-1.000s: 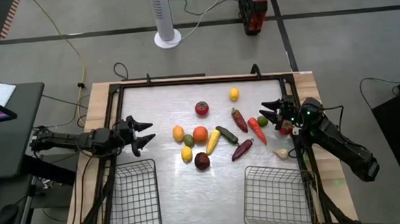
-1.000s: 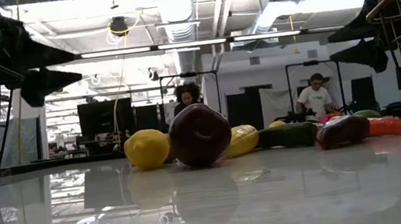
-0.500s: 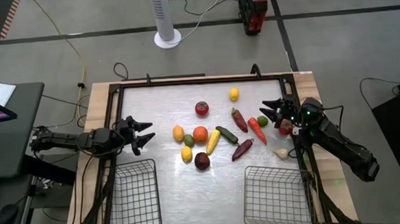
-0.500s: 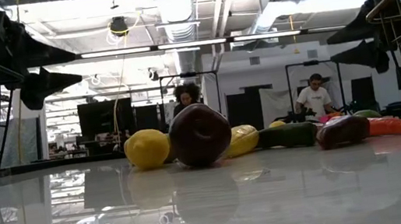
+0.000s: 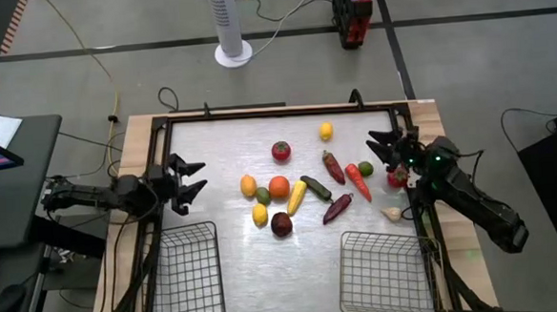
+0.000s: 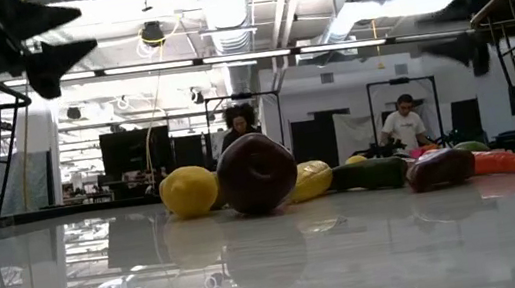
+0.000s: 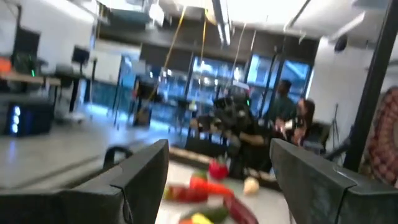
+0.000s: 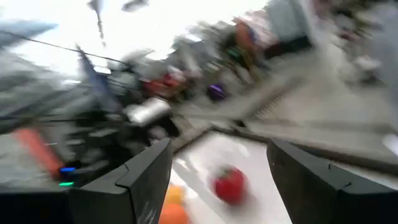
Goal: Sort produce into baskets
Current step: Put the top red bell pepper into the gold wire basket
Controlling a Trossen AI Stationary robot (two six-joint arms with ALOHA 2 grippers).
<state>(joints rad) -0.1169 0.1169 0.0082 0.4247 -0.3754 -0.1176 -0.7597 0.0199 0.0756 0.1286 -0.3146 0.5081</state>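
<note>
The produce (image 5: 299, 185) lies loose on the white table's middle: a red tomato (image 5: 281, 151), a lemon (image 5: 326, 131), an orange (image 5: 278, 187), a carrot (image 5: 357, 180), a dark purple round piece (image 5: 281, 224) and a whitish garlic bulb (image 5: 391, 212), among others. Two wire-mesh baskets stand at the near edge, one left (image 5: 184, 276), one right (image 5: 388, 273). My left gripper (image 5: 199, 175) hangs open at the table's left side, pointing toward the produce. My right gripper (image 5: 372, 146) hangs open at the right side, above the carrot's far end. Nothing sits between the fingers of either.
A raised dark frame (image 5: 257, 111) runs around the table. A red piece (image 5: 397, 176) lies under my right arm near the right rim. Bare table lies between the two baskets and along the far edge. People stand in the room beyond the table (image 6: 406, 123).
Both grippers have tipped their fingers upward and risen a little, still open. My left gripper has drawn slightly back toward the table's left edge. The produce and baskets have stayed where they were.
</note>
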